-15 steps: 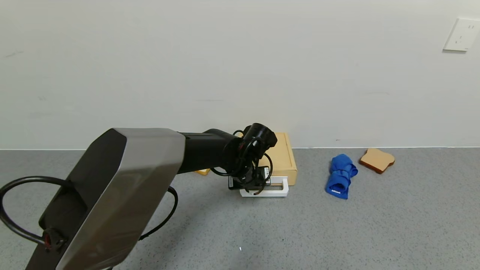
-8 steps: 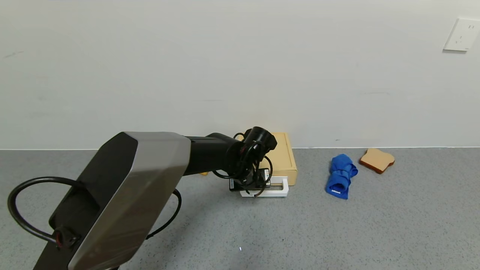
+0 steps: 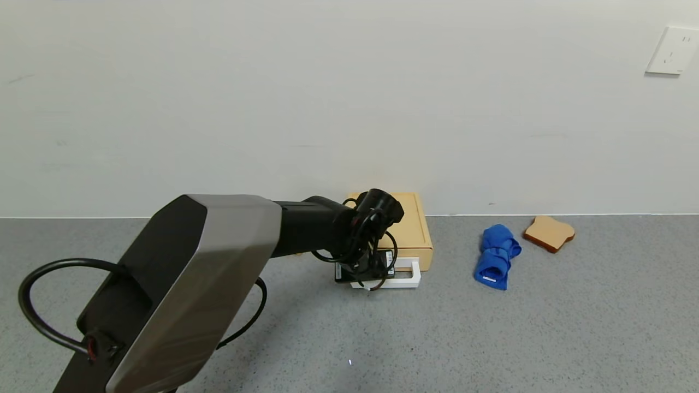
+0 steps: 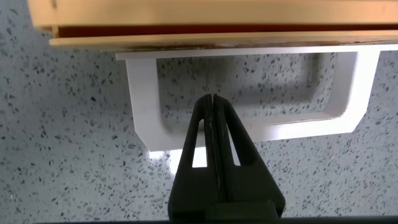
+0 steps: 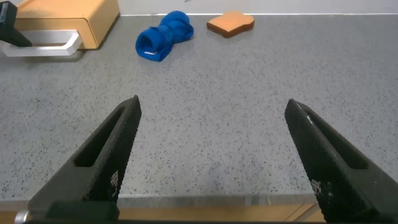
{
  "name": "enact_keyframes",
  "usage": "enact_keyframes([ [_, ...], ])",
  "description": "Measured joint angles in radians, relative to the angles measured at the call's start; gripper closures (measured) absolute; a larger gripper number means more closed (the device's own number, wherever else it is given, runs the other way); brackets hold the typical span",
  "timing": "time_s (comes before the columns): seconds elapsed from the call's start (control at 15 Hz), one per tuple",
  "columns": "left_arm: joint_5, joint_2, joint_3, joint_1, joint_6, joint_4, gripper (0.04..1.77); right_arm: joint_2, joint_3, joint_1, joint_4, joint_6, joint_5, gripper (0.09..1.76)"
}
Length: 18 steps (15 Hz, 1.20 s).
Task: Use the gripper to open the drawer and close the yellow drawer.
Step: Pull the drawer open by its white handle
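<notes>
Right gripper point(image 5: 211, 155): nearest the robot, raised well above the grey counter's height, at its near edge, fingers spread wide, holding nothing.

Left gripper point(image 4: 214, 124): fingers pressed together, tips pointing into the opening of the white loop handle point(image 4: 249, 93), above the handle's near bar. Contact with the handle cannot be told. In the head view the left gripper point(image 3: 368, 270) sits at the handle point(image 3: 407, 278), directly at 6 o'clock of the drawer.

Drawer point(image 3: 412, 229): one, pale yellow-tan, flat on the counter against the wall, at 12 o'clock from the left gripper. Its tray front shows only a narrow gap to the box.

Other items: one rolled blue cloth point(image 3: 497, 256) at 3 o'clock of the drawer; one bread slice point(image 3: 549, 233) beyond it at 2 o'clock; one wall socket point(image 3: 671, 50).
</notes>
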Motion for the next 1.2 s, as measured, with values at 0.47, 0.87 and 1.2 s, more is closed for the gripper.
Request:
enact_keyframes([
  [0.47, -0.075, -0.016, 0.001, -0.014, -0.011, 0.101, 1.70, 0.000, 0.000, 0.000, 0.000, 0.000, 0.000, 0.15],
  [0.87, -0.083, -0.034, 0.017, -0.039, -0.085, 0.182, 1.70, 0.000, 0.000, 0.000, 0.000, 0.000, 0.000, 0.15],
  [1.2, -0.079, -0.059, 0.059, -0.067, -0.120, 0.186, 1.70, 0.000, 0.000, 0.000, 0.000, 0.000, 0.000, 0.15],
])
